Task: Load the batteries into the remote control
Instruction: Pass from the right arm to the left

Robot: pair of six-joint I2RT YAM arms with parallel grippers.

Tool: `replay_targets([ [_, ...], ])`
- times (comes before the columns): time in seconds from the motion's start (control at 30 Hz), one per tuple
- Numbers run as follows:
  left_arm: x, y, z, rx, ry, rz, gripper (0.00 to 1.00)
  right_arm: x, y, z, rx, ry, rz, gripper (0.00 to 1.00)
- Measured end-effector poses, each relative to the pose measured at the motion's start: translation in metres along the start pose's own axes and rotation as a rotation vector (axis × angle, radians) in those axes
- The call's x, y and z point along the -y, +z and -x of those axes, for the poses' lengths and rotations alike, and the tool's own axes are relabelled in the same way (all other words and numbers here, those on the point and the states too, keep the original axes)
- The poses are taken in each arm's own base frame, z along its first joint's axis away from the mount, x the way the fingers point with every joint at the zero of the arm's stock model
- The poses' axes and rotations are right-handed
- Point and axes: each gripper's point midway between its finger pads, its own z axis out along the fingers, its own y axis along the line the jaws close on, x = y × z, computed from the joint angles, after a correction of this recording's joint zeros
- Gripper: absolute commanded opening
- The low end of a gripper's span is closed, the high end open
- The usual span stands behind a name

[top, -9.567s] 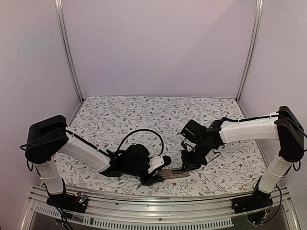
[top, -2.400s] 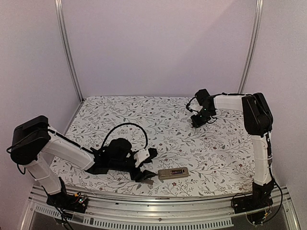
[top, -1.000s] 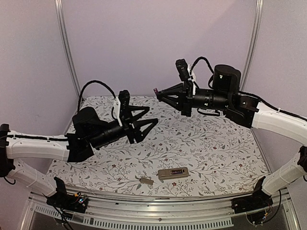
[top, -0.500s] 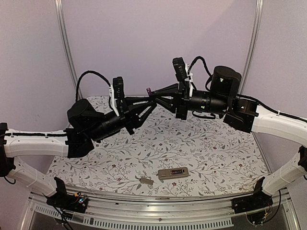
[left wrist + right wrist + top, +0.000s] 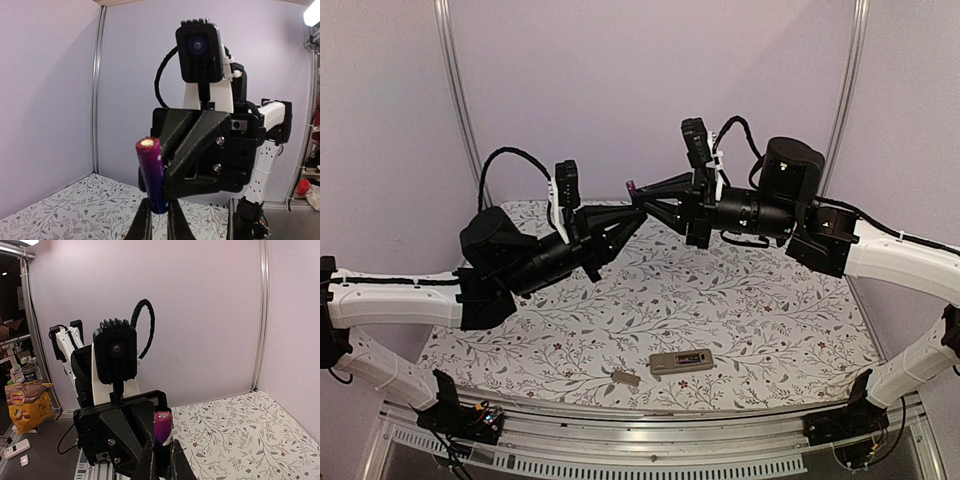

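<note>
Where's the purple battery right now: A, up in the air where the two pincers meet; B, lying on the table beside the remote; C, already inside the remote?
A: the battery is gripped by both the left pincer and the right pincer, tip to tip, high above the remote control lying on the table.

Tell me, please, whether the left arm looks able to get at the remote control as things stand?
Probably not yet: the left gripper is high above the table, shut on a battery that the right gripper also holds. The way down to the remote control near the front edge looks clear.
</note>
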Motion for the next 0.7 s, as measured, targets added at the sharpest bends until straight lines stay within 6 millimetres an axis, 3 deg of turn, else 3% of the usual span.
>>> replay_targets([
  [0.37,-0.0003,-0.0002,0.0006,0.003,0.002,0.004,0.00,0.0000,0.0000,0.0001,0.004,-0.002,0.000,0.01],
  [0.53,-0.0014,-0.0021,0.0008,0.000,0.020,0.018,0.00,-0.0004,0.0002,-0.0004,0.002,-0.008,0.001,0.27],
  [0.7,-0.0071,-0.0039,0.0010,-0.005,0.049,0.056,0.00,0.0006,0.0005,-0.0074,-0.025,-0.001,-0.009,0.44],
])
